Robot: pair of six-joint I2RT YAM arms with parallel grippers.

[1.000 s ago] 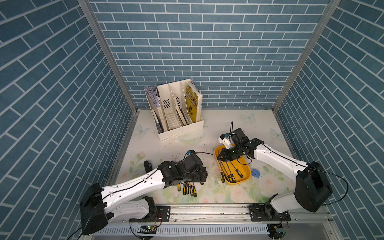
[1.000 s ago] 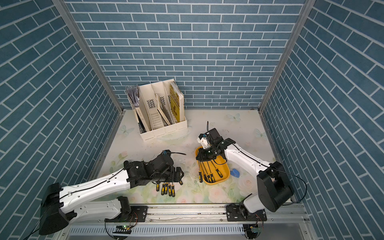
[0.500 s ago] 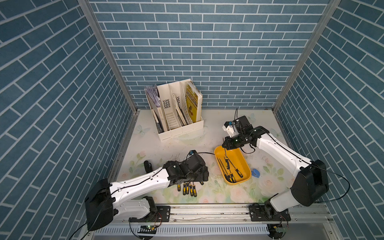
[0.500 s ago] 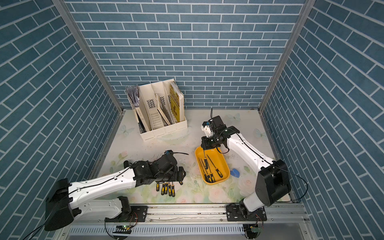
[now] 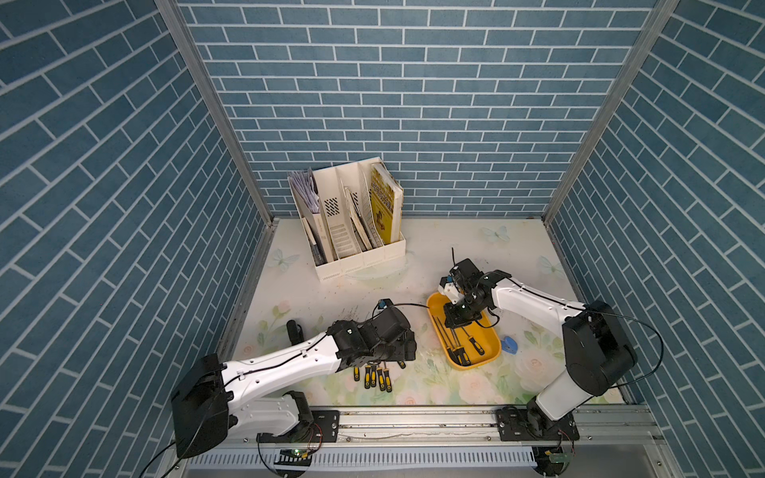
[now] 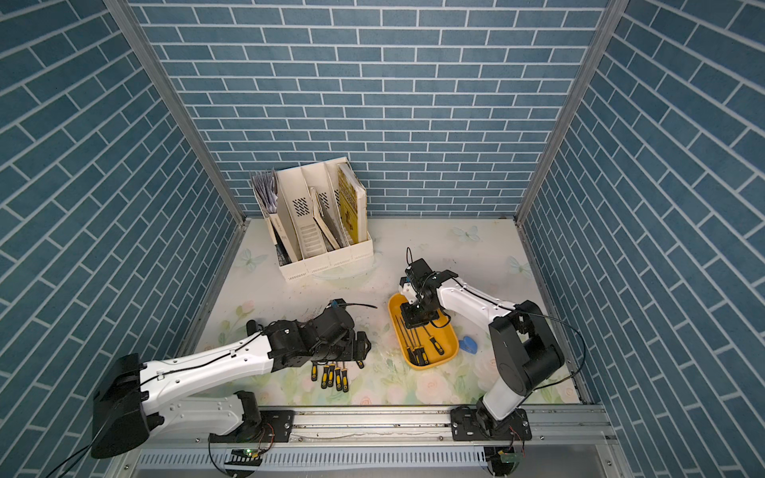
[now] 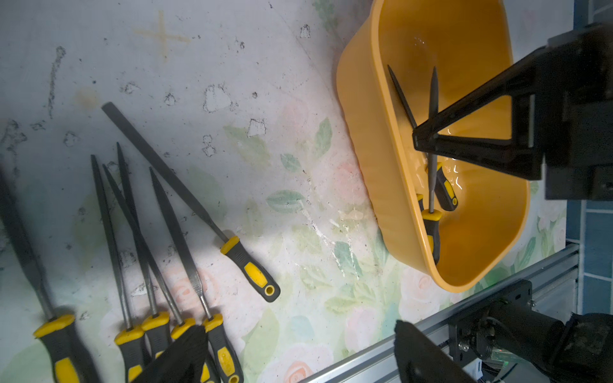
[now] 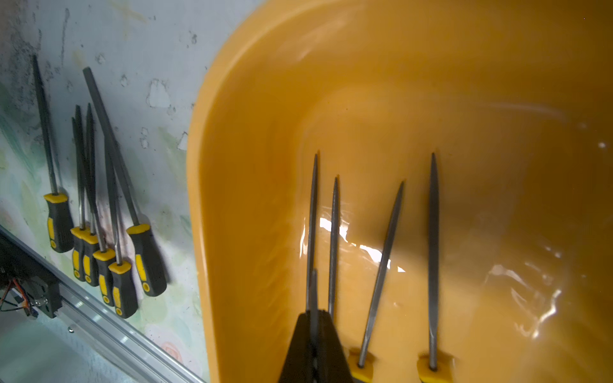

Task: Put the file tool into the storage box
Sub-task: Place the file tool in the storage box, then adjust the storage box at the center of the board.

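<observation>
In the storage box (image 5: 487, 336) four files (image 8: 433, 248) are contained; six loose files (image 7: 172, 215) are laid on the tabletop (image 5: 455, 256) beside it. The right pincer (image 8: 313, 318) is clenched low over the box's far end; the left pincer (image 7: 298, 358) is spread above the loose files.

We see a white magazine organizer (image 5: 360, 260) at the back of the floral tabletop (image 5: 476, 248), holding a yellow book (image 5: 385, 207) and papers. A small blue object (image 5: 510, 344) lies near the front right. A small black cylinder (image 5: 294, 331) stands by the left wall. Blue brick walls (image 5: 414, 103) enclose it all.
</observation>
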